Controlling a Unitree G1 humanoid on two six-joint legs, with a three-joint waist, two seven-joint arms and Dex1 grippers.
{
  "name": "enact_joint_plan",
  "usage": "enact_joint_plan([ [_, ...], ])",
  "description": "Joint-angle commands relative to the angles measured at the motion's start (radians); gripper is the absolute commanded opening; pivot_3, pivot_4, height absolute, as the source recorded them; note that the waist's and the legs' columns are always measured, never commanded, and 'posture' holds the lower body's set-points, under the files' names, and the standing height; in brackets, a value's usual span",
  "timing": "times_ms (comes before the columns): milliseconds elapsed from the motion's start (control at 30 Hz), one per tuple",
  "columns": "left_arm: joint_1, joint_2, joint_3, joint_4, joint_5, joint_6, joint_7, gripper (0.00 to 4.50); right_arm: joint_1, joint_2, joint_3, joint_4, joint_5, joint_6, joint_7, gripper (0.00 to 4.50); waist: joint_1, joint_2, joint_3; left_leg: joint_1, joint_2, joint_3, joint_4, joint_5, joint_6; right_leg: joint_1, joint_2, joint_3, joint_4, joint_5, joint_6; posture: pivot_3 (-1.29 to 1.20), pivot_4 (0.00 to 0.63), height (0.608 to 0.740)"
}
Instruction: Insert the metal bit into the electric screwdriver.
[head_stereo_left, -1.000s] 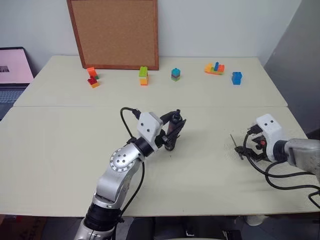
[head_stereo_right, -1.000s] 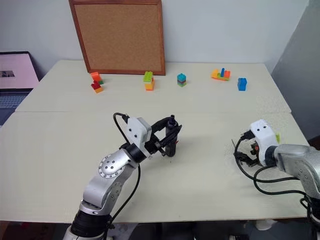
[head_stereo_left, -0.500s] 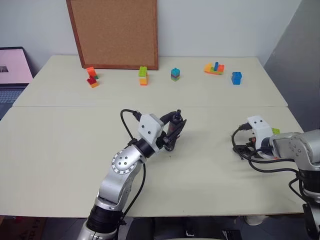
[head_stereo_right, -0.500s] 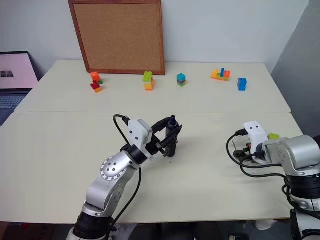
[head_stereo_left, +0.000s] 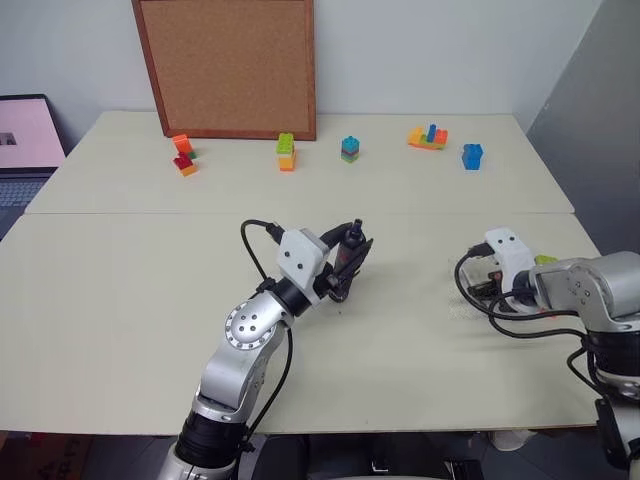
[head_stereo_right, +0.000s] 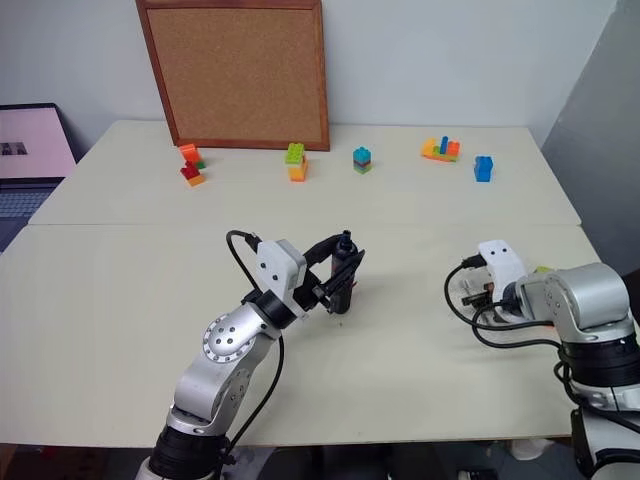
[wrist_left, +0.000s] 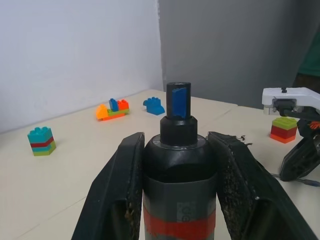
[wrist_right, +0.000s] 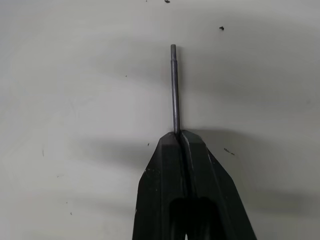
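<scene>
The table is a pale cream surface made of two slabs, with a seam running across the frame above centre in the left eye view. A cork board with a brown frame leans against the wall at the upper left of centre. A laptop sits at the left edge.

The left hand is at the centre of the frame. Its two black fingers are clamped on the electric screwdriver, one on each side of the black body. The screwdriver stands roughly upright in the grip. In the left wrist view its red band is low between the fingers, and its narrow end, marked with blue, points up.

The right hand is at the right of the frame, low over the table. Its fingers are closed together on the metal bit. In the right wrist view the thin grey rod projects straight out from the fingertips over the table; whether it touches the surface cannot be determined. The two hands are well apart.

Toy blocks stand in a row along the far slab: a red and orange stack at the left, a green and orange stack, a teal stack, an orange and blue cluster and a blue block at the right. A green and red block lies beside the right wrist.
</scene>
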Motion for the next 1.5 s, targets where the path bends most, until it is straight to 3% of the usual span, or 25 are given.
enact_joint_plan([
  [33, -0.005, 0.007, -0.014, 0.009, 0.004, 0.002, -0.023, 1.64, -0.005, 0.025, -0.025, 0.018, -0.007, 0.012, -0.009, 0.00, -0.001, 0.000, 0.000, 0.000, 0.000, 0.000, 0.000, 0.000, 0.000, 0.000, 0.000, 0.000, 0.000, 0.000, 0.000, 0.00, 0.150, 0.740],
  [333, -0.154, 0.002, 0.053, 0.021, -0.093, 0.076, -0.068, 1.64, -0.044, 0.121, -0.180, -0.145, -0.010, -0.033, -0.065, 0.00, -0.003, 0.001, 0.000, -0.004, 0.000, -0.001, 0.000, 0.000, 0.000, -0.005, 0.001, -0.001, 0.002, 0.000, 0.001, 0.00, 0.150, 0.740],
  [433, -0.215, 0.016, 0.082, 0.041, -0.146, 0.124, -0.106, 1.64, -0.041, 0.157, -0.184, -0.221, -0.051, -0.138, -0.108, 0.00, -0.002, 0.001, 0.000, -0.018, 0.000, -0.002, 0.002, 0.000, 0.000, -0.017, 0.002, -0.001, 0.003, 0.001, 0.001, 0.00, 0.150, 0.740],
  [600, -0.279, 0.007, 0.116, 0.104, -0.123, 0.078, -0.088, 1.64, -0.037, 0.291, -0.204, -0.329, -0.069, -0.392, -0.139, 0.00, -0.002, 0.001, 0.000, -0.018, 0.001, -0.002, 0.001, 0.000, 0.000, -0.017, 0.001, 0.000, 0.002, 0.001, 0.001, 0.00, 0.150, 0.740],
  [733, -0.242, -0.033, 0.101, 0.100, -0.076, 0.033, -0.031, 1.64, -0.021, 0.377, -0.242, -0.361, -0.039, -0.582, -0.105, 0.00, 0.000, 0.001, 0.001, -0.019, 0.001, -0.003, 0.001, 0.000, 0.000, -0.018, 0.000, -0.001, 0.001, 0.001, 0.000, 0.00, 0.150, 0.740],
  [1067, -0.108, -0.068, 0.010, 0.163, 0.105, -0.160, 0.038, 1.64, -0.048, 0.508, -0.237, -0.383, 0.085, -0.806, -0.056, 0.00, 0.001, 0.001, 0.001, -0.017, 0.000, -0.004, 0.001, 0.000, 0.000, -0.016, -0.006, 0.000, 0.003, 0.002, -0.002, 0.00, 0.150, 0.740],
  [1200, -0.103, -0.078, 0.014, 0.164, 0.098, -0.153, 0.041, 1.64, -0.039, 0.555, -0.223, -0.391, 0.131, -0.838, -0.067, 0.00, 0.001, 0.001, 0.000, -0.016, 0.001, -0.003, 0.001, 0.000, 0.001, -0.015, -0.006, -0.002, 0.004, 0.001, 0.000, 0.00, 0.150, 0.740],
  [1500, -0.143, -0.059, 0.045, 0.034, -0.050, -0.025, -0.044, 1.63, -0.019, 0.526, -0.149, -0.408, 0.146, -0.902, -0.024, 0.00, 0.000, 0.001, 0.000, -0.016, 0.001, -0.003, 0.001, 0.001, 0.001, -0.015, -0.006, -0.002, 0.004, 0.002, -0.002, 0.00, 0.150, 0.740],
])
